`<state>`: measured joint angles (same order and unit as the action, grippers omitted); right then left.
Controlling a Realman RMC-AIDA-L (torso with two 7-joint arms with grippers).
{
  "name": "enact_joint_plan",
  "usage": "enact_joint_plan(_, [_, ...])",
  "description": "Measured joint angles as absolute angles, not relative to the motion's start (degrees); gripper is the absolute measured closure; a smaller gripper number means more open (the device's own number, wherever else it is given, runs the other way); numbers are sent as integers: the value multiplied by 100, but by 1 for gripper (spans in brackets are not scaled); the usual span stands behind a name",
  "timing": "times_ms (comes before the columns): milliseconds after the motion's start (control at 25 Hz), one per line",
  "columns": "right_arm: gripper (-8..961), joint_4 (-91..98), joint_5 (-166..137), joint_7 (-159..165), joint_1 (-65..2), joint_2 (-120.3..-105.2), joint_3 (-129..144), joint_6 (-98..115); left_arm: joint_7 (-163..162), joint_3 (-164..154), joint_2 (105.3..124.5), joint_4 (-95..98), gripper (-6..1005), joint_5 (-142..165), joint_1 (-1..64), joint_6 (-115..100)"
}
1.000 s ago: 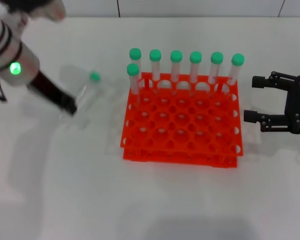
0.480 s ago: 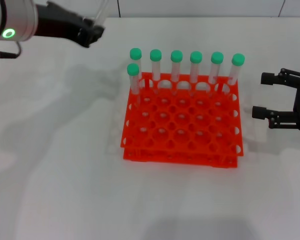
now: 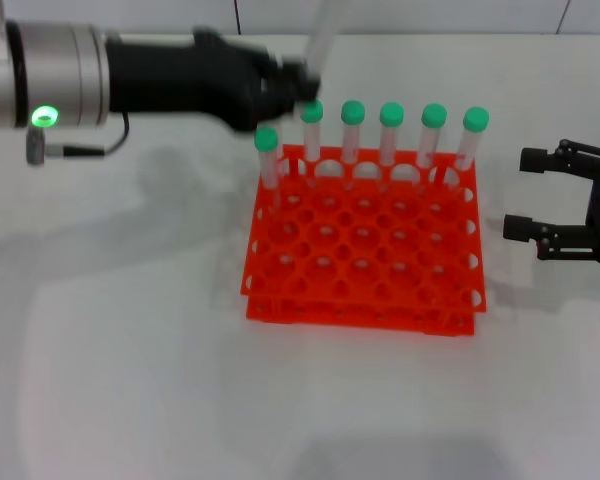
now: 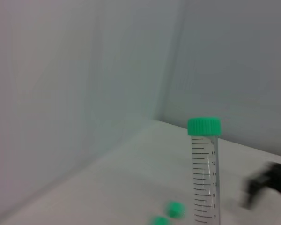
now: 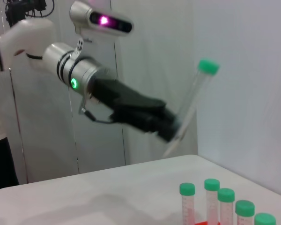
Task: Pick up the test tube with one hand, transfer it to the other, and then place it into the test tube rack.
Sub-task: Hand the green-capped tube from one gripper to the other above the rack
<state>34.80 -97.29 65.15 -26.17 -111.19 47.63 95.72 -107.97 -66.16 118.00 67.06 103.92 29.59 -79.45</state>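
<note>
My left gripper (image 3: 298, 82) is closed on the test tube (image 5: 189, 108), held in the air above the rear-left corner of the test tube rack (image 3: 365, 262), cap uppermost, tube tilted. The green cap (image 4: 203, 126) shows clearly in the left wrist view. My right gripper (image 3: 550, 205) sits at the rack's 3 o'clock, fingers spread, holding nothing. Seven green-capped tubes (image 3: 391, 130) stand in the rack's rear holes.
</note>
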Motion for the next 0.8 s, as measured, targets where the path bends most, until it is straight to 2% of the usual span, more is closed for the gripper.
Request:
enact_joint_plan(160, [173,3481,-9730,6597,-2627,-11112,4764,9616,-10097,-6176,11647,5610,786,10427,3394,-8828])
enact_joint_plan(320, [174,3481,-9730,6735,-2649,-11073,4764,9633,-9765,-6134,11577,5296,783,10588,3486,-8906])
enact_joint_plan(640, [178,3433,-9715,7231,-2811,-10943,4730,9634,-9325,-6104,11617,4645,777,11165,3865,-8535])
enact_joint_plan(800, [180,3413,-9578,7647,-2900,-10943,4669,9678,-9116,-6131,11658,4440,774,11202,4049,-8440])
